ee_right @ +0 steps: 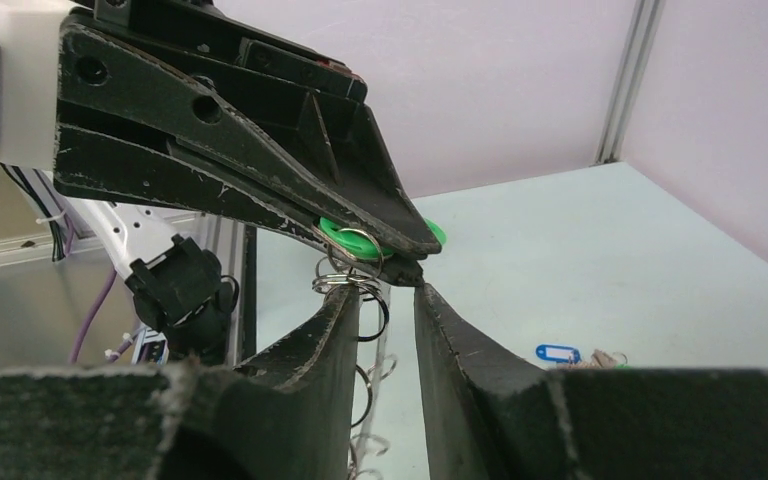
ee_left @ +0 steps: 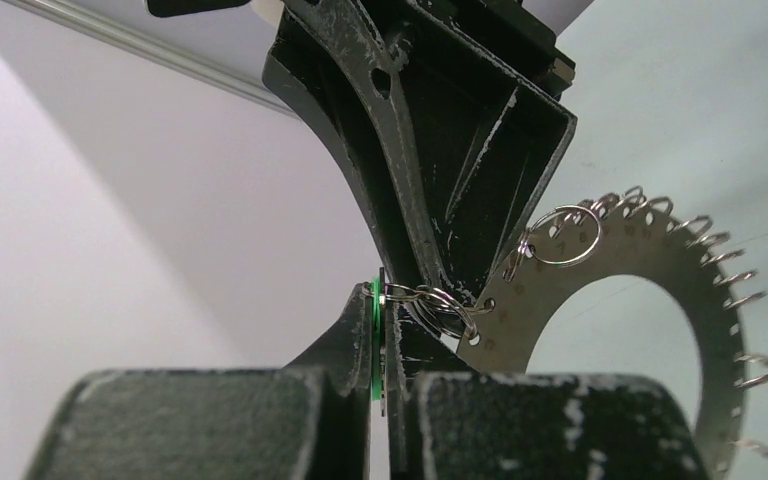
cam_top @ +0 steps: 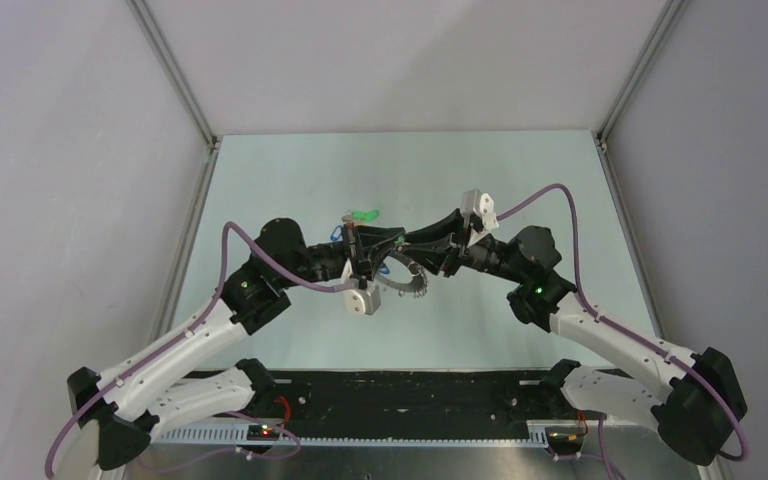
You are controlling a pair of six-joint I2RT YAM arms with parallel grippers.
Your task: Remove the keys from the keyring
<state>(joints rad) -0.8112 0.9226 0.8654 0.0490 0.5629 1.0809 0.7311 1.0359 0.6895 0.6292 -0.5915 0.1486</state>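
Observation:
The keyring point(ee_left: 615, 265) is a flat silver ring fringed with small split rings. It hangs above the table point(cam_top: 290, 180) between the two arms point(cam_top: 407, 284). My left gripper point(ee_left: 385, 300) is shut on a green-tagged key point(ee_left: 376, 335), which joins the keyring through linked split rings point(ee_left: 440, 300). In the top view it point(cam_top: 388, 243) meets my right gripper point(cam_top: 415, 245) tip to tip. My right gripper point(ee_right: 388, 292) has a narrow gap between its fingers and holds nothing. Its left fingertip point(ee_right: 352, 297) touches the split rings under the green key point(ee_right: 355, 238). The keyring shows edge-on through that gap.
Loose keys lie on the table behind the grippers: green-tagged ones point(cam_top: 364, 214) and a blue-tagged one point(cam_top: 337, 236), also in the right wrist view point(ee_right: 558, 353). Grey walls with metal corner posts point(cam_top: 175, 75) enclose the table on three sides.

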